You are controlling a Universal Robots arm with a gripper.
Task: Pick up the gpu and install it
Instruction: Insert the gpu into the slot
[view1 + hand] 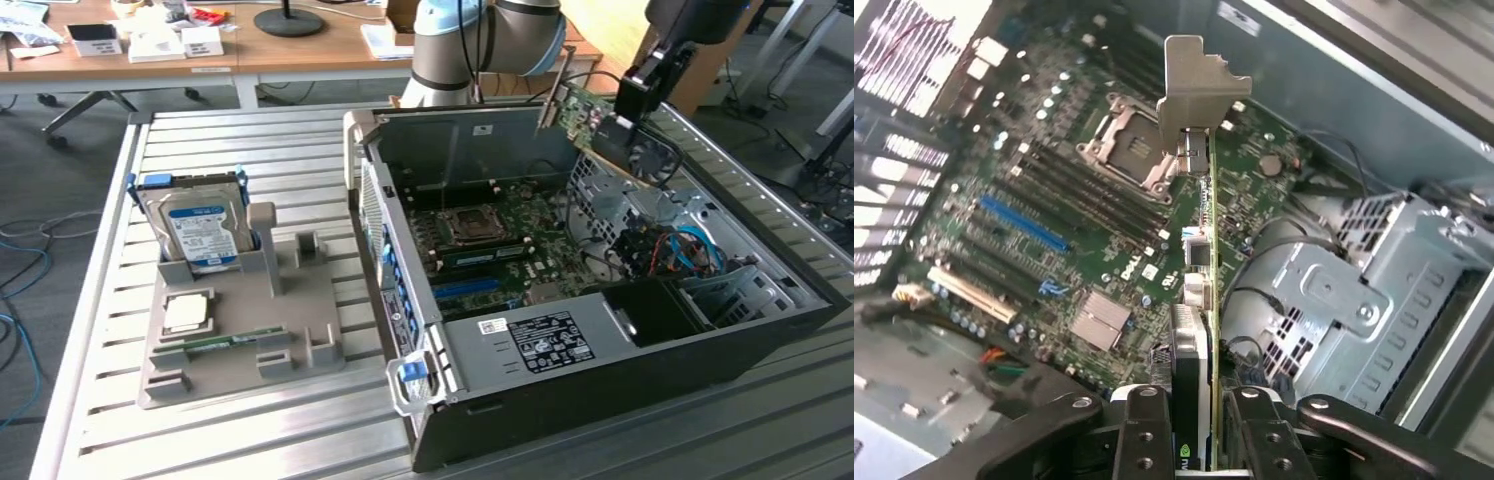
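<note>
Above open case (601,400), one o'clock from motherboard (514,235) in exterior view, gpu (583,112) sits edge-on between gripper (1201,425) jaws, narrowly set, clamping it.

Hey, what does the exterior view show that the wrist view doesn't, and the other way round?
Exterior view: the hard drive standing in a grey holder on the slatted table, beside the whole open computer case.
Wrist view: a look along the thin edge of the gpu to its metal bracket, with fingers pressed on either side.
Both: the end effector clamped on the gpu, held above the motherboard and its CPU socket.
</note>
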